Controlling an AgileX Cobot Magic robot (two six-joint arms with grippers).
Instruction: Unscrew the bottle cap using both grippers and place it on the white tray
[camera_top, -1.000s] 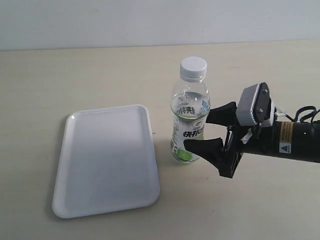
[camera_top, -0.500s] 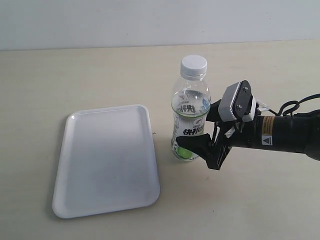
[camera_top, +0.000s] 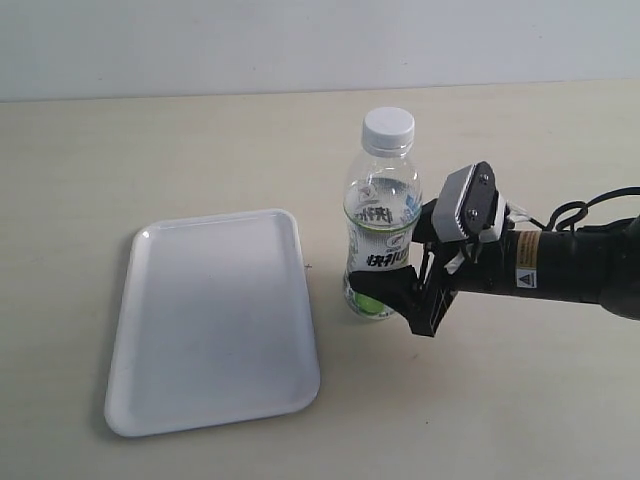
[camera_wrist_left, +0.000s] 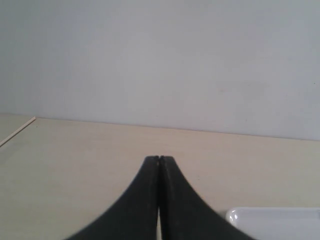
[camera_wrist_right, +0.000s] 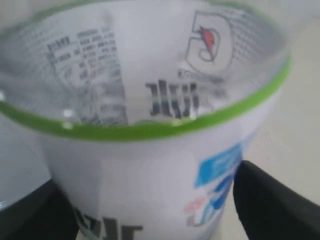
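The bottle cap sits on the neck of the bottle, white and ribbed. The bottle stands upright on the table, near the right edge of the white tray but not touching it. The right end effector reaches in from the right at the height of the label. Its jaws are spread wide, one on each side of the bottle's lower body, and its grey plate faces up. In the right wrist view the label fills the frame between the two dark fingers; whether they press on the plastic cannot be told. The left end effector is out of the exterior view. Its own camera shows its jaws closed flat together on nothing, above the table, with a corner of the tray beside them.
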